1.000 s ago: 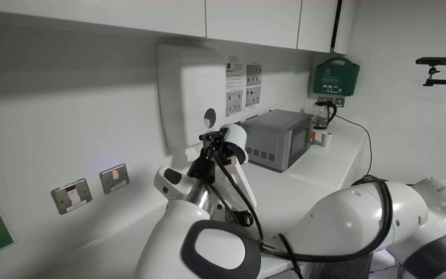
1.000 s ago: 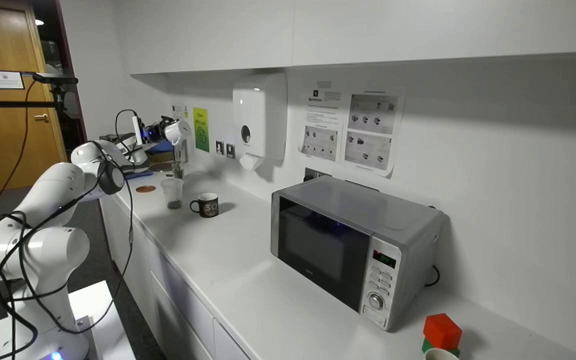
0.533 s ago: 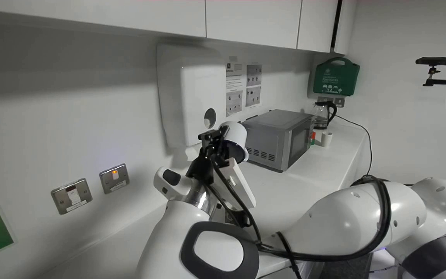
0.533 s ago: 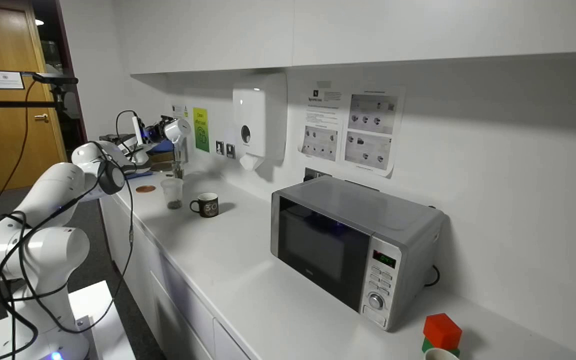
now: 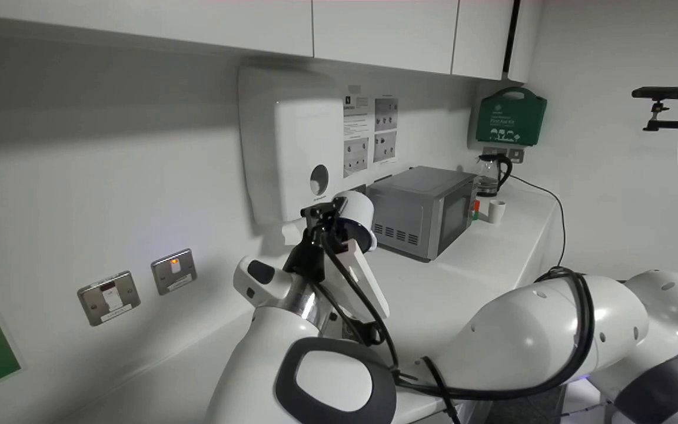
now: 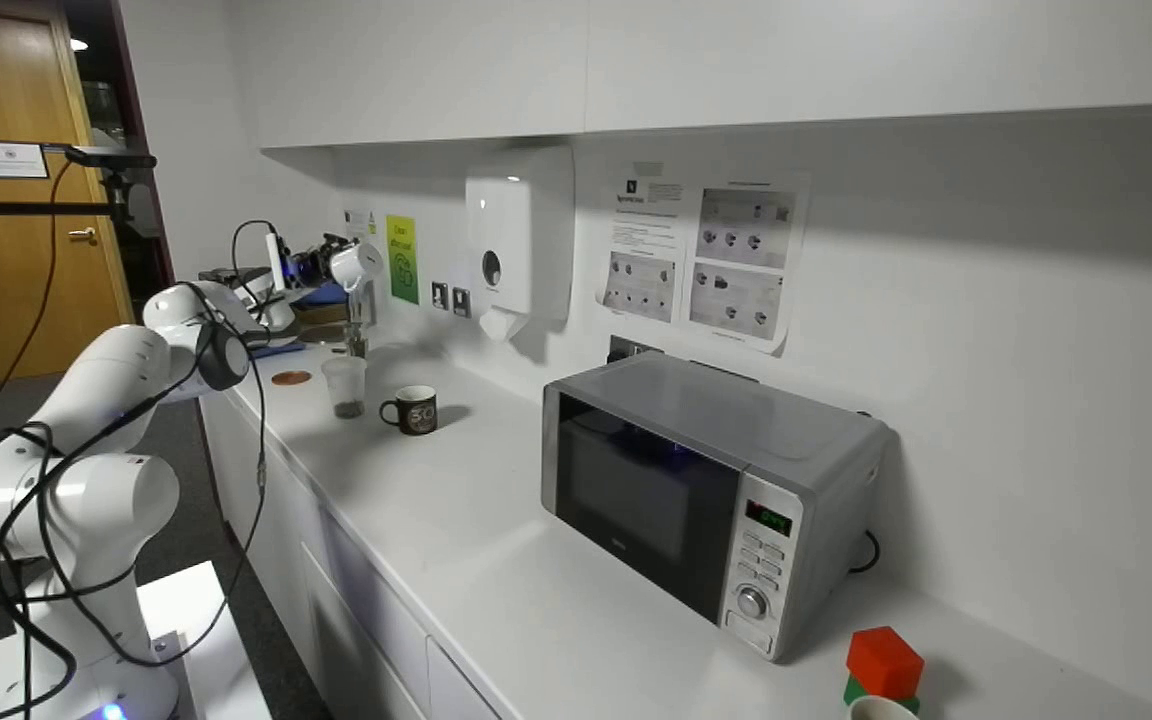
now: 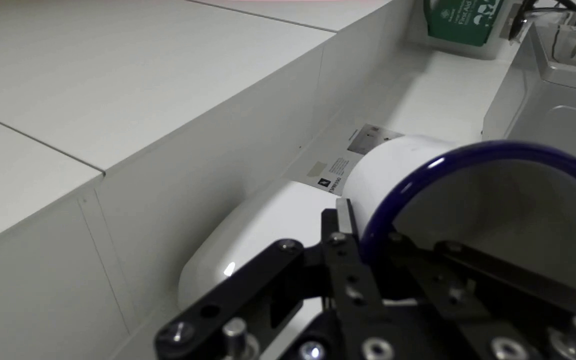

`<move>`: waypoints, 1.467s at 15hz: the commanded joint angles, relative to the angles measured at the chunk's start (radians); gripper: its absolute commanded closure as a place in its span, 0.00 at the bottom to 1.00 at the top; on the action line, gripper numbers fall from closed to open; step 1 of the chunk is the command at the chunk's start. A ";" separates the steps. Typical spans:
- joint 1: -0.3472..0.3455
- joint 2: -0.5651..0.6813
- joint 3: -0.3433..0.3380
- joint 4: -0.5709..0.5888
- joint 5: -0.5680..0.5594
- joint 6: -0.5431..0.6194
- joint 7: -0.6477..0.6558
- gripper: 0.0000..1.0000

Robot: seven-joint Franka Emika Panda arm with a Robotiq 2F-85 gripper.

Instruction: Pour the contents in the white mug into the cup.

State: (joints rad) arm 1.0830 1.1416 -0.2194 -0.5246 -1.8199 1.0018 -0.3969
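My gripper (image 5: 328, 211) is shut on the wall of the white mug (image 5: 358, 207), high above the counter. In that exterior view the mug is tipped, its dark-rimmed mouth slanting downward. The wrist view shows the mug's blue rim (image 7: 503, 147) pinched by the gripper (image 7: 368, 240); one finger (image 7: 344, 217) lies outside the wall, and the other is mostly hidden. In an exterior view the translucent cup (image 6: 344, 380) stands upright on the counter below the mug (image 6: 358, 264), with something dark at its bottom. Elsewhere the cup is hidden.
A dark handled mug (image 6: 414, 410) stands beside the cup. Farther along the counter are a microwave (image 6: 676, 460), red and green blocks (image 6: 884, 662) and another white mug or cup (image 5: 497, 212). A towel dispenser (image 5: 292, 141) hangs on the wall close to the held mug, under wall cupboards.
The held mug and gripper rose slightly and then dipped again, a small rocking motion. The cup and the dark mug stayed put.
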 commanded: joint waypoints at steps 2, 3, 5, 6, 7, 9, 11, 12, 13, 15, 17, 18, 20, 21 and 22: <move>-0.004 -0.032 0.042 -0.001 0.037 0.066 0.005 0.99; -0.004 -0.032 0.050 0.002 0.043 0.081 0.006 0.99; -0.005 -0.031 0.067 0.011 0.068 0.100 0.014 0.99; -0.005 -0.031 0.074 0.016 0.082 0.112 0.021 0.99; -0.005 -0.031 0.078 0.019 0.094 0.117 0.025 0.99; -0.005 -0.031 0.088 0.028 0.123 0.132 0.036 0.99; -0.007 -0.032 0.099 0.038 0.160 0.152 0.046 0.99; -0.008 -0.032 0.103 0.043 0.181 0.159 0.049 0.99; -0.008 -0.033 0.106 0.048 0.200 0.164 0.052 0.99; -0.007 -0.033 0.109 0.055 0.236 0.167 0.054 0.99; -0.001 -0.032 0.106 0.061 0.266 0.165 0.054 0.99; 0.004 -0.032 0.102 0.063 0.278 0.160 0.051 0.99; 0.023 -0.033 0.097 0.068 0.295 0.144 0.046 0.99; 0.037 -0.034 0.096 0.070 0.302 0.135 0.043 0.99; 0.050 -0.035 0.095 0.073 0.308 0.130 0.043 0.99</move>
State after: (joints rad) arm 1.0988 1.1376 -0.1183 -0.4520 -1.5456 1.1406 -0.3463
